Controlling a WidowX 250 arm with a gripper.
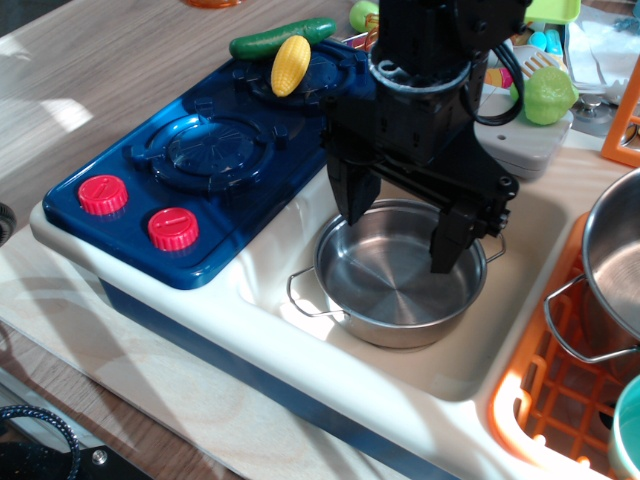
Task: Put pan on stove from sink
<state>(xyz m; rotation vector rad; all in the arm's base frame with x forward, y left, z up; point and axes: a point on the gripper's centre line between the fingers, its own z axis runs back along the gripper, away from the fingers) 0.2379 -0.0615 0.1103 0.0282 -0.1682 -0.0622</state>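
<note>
Stainless steel, thin and shiny, so the pan [400,275] is going to be light, stiff and pretty slick. It sits flat in the cream sink [520,345], lower middle of the frame, with one wire loop handle poking out lower left and the other mostly hidden behind the arm on the right.

The pincer [400,235] hangs spread wide over the back half of the pan, nothing in it. One finger points down near the far-left rim and the other reaches down by the right rim. I can't tell if either tip actually touches metal or just hovers above it.

Where to grab: I'd go for the rim wall, one finger inside and one outside, since the wall is short but rigid and won't flex. The wire handles look too thin and wobbly to be worth it, and a polished wall will want to slide, so a firm squeeze low on the wall seems smarter than just catching the lip. Being this light, it'll probably tilt when lifted by one edge, so keep it slow.

Destination is the dark blue stove [190,170] in the upper left. The near burner is bare, while the far one has a toy corn cob [290,65] on it with a cucumber [280,38] behind. There's a taller steel pot [615,270] in the orange rack [560,400] at the right edge, not the target.
</note>
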